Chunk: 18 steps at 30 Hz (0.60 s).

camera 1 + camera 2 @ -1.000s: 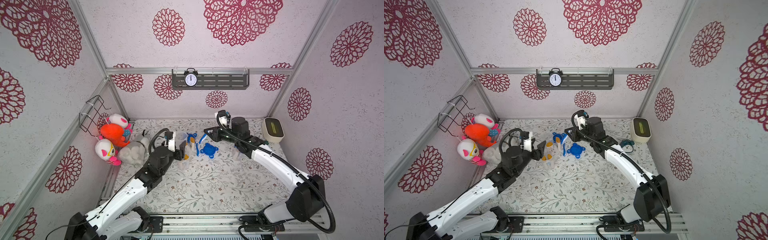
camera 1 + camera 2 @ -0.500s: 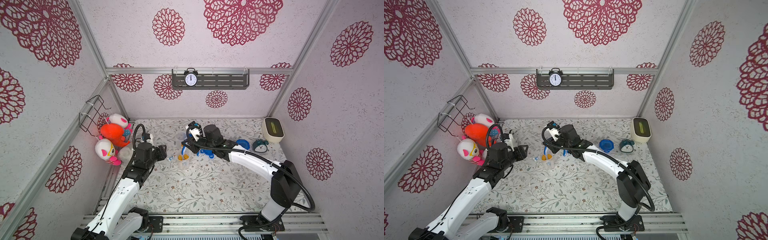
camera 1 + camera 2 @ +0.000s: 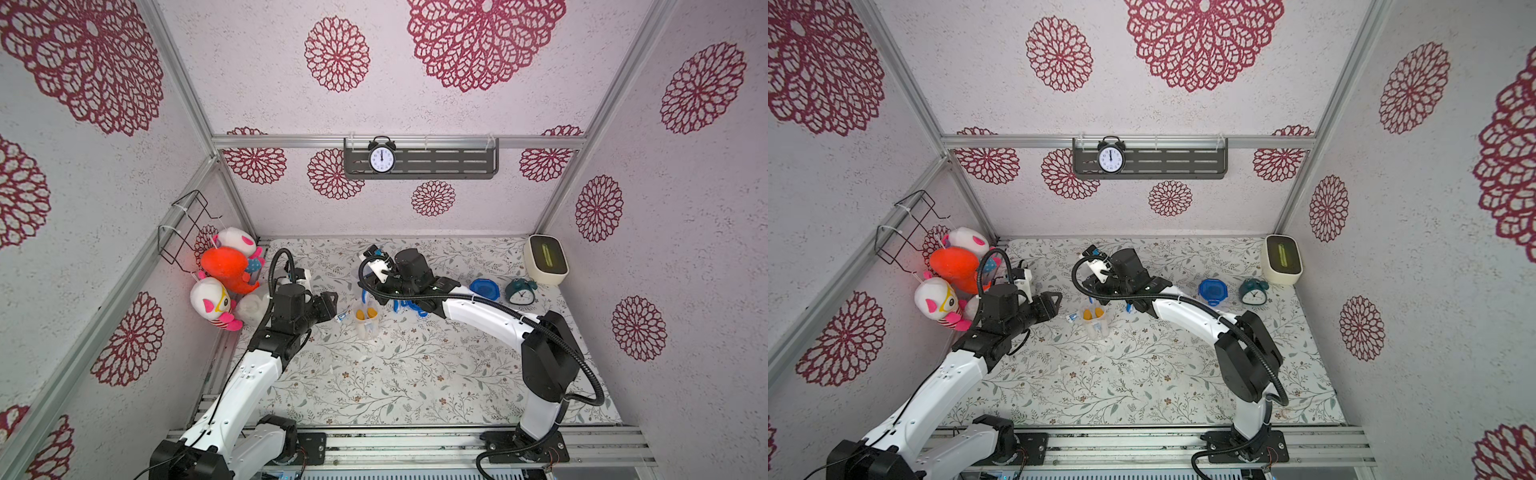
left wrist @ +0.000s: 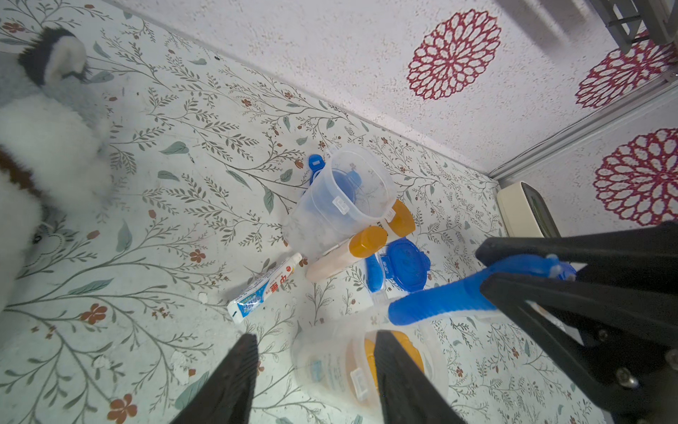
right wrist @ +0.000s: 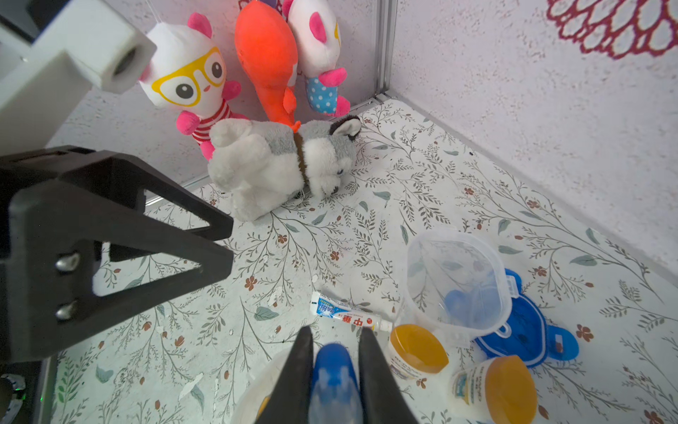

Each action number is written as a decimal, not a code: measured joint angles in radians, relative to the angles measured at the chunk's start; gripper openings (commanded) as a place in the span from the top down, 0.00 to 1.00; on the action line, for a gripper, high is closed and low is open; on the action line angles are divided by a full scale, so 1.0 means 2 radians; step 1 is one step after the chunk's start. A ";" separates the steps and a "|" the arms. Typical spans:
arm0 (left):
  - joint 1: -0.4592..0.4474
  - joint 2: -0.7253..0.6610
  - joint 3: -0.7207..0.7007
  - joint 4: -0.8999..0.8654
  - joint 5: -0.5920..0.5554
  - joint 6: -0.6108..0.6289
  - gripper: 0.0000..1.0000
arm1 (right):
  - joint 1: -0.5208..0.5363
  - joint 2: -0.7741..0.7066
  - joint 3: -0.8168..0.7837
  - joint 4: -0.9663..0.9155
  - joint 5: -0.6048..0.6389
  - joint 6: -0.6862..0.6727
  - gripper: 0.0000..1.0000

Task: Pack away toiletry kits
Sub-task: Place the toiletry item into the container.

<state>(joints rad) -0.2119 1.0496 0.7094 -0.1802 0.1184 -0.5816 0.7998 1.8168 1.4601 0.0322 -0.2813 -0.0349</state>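
A clear open jar point(image 3: 367, 322) stands mid-table with two orange-capped white bottles inside it point(image 4: 367, 367). My right gripper point(image 5: 335, 330) is shut on a blue toothbrush point(image 5: 333, 370) and holds it just above that jar's mouth; the toothbrush point(image 4: 440, 299) also shows in the left wrist view. My left gripper point(image 4: 313, 336) is open at the jar's left side, one finger crossing the jar, the other apart from it. A small toothpaste tube point(image 4: 264, 290) lies on the table beside the jar. Behind it stand an empty clear jar point(image 5: 458, 282), two loose orange-capped bottles point(image 5: 414, 348) point(image 5: 495, 389) and blue lids point(image 5: 528, 330).
A jar with a blue lid on it point(image 3: 483, 289) stands next to a teal alarm clock point(image 3: 519, 291) and a cream box point(image 3: 545, 259) at the back right. A plush husky point(image 5: 279, 165) lies in the back left corner under hanging plush toys point(image 3: 226, 266).
My right arm has swung left from the back of the table and brought the toothbrush over the open jar. My left gripper has drawn back a little to the jar's left.
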 measured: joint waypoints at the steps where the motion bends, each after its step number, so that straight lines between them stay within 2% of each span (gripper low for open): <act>1: 0.001 0.001 0.000 0.002 0.001 0.000 0.45 | 0.000 0.001 0.000 -0.002 0.000 -0.002 0.85; 5: 0.005 0.003 0.000 0.006 0.003 0.000 0.45 | 0.001 0.001 -0.004 -0.001 -0.001 -0.006 0.85; 12: 0.010 0.012 0.000 0.014 0.009 -0.003 0.46 | 0.001 0.001 -0.043 0.031 -0.003 -0.007 0.77; 18: 0.010 0.027 0.000 0.025 0.023 -0.006 0.46 | 0.003 0.000 -0.076 0.060 -0.002 0.005 0.43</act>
<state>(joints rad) -0.1909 1.1038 0.7094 -0.1295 0.1650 -0.5945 0.8055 1.8175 1.3087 0.1516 -0.2859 -0.0250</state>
